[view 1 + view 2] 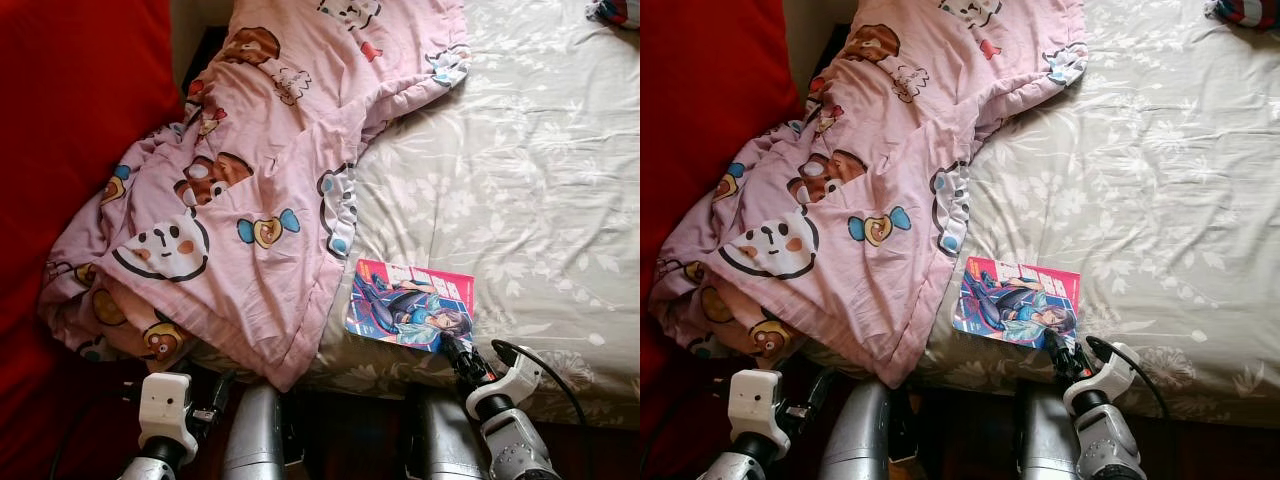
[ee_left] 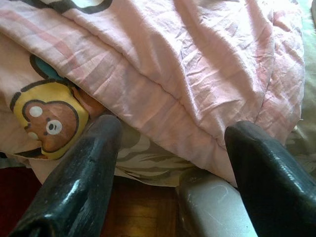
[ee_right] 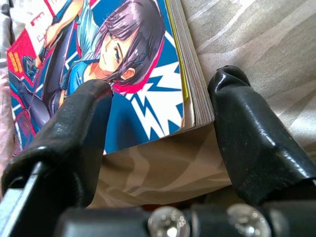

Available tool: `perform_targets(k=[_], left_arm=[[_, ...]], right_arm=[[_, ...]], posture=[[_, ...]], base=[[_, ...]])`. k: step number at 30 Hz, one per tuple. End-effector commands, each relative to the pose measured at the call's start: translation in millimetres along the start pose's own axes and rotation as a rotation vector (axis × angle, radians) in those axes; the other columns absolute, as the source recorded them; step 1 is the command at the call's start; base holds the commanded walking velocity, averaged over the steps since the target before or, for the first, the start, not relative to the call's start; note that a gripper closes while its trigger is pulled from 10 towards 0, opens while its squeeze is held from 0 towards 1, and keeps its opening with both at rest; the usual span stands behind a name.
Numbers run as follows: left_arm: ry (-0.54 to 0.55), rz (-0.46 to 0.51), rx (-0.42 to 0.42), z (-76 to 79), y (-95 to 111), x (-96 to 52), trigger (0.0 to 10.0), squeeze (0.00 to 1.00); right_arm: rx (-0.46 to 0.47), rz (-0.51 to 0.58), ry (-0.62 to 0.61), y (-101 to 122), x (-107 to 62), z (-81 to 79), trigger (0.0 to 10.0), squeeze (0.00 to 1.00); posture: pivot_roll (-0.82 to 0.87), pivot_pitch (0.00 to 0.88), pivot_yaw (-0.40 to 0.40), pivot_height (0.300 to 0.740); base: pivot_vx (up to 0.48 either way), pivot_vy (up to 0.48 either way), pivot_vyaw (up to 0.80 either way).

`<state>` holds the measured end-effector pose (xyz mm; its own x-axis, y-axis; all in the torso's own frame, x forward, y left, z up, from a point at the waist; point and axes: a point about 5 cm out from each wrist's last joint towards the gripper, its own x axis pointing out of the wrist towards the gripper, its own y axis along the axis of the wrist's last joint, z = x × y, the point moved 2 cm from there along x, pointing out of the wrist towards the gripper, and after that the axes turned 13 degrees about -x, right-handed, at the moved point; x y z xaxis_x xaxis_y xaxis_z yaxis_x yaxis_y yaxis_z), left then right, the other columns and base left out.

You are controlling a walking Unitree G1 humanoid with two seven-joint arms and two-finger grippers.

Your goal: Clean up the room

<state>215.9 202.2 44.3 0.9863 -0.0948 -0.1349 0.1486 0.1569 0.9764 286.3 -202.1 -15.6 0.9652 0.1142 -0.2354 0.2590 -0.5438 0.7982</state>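
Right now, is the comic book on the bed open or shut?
Shut: the comic book lies flat on the bedsheet, cover up, page edges stacked, right tool straddling its corner.

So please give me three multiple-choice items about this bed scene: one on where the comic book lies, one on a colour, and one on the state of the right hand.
1. Where does the comic book lie?
A. On the floor
B. On the bedsheet near the bed's front edge, beside the pink quilt
C. Under the quilt

2. What colour is the large surface to the left of the quilt?
A. Red
B. Green
C. White

3. How is the right hand set?
A. Shut on the quilt
B. Hanging far from the bed
C. Open, with a finger on each side of the book's near corner

Answers: 1 B, the book rests flat on the floral sheet next to the quilt's edge. 2 A, the red surface fills the left side. 3 C, the right wrist view shows the fingers spread around the corner, not yet closed.
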Motion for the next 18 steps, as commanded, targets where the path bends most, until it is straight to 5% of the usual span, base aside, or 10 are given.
perform_targets(k=[1, 6, 18], left_arm=[[0.012, -0.038, 0.018, -5.1, -5.5, -8.1, 10.0, 0.0], [-0.019, -0.042, 0.049, -0.9, -3.9, -9.4, 10.0, 0.0], [-0.037, -0.056, 0.077, 0.3, -4.2, -13.8, 10.0, 0.0]], right_arm=[[0.088, -0.068, 0.006, -25.5, -9.3, -2.0, 10.0, 0.0], [0.207, -0.046, 0.041, -31.3, -12.4, -6.0, 10.0, 0.0], [0.246, -0.118, 0.102, -50.2, -19.3, -14.7, 10.0, 0.0]], posture=[[0.1, 0.336, 0.134, 0.607], [0.11, 0.339, 0.137, 0.607], [0.12, 0.348, 0.144, 0.607]], base=[[0.0, 0.0, 0.0], [0.0, 0.0, 0.0], [0.0, 0.0, 0.0]])
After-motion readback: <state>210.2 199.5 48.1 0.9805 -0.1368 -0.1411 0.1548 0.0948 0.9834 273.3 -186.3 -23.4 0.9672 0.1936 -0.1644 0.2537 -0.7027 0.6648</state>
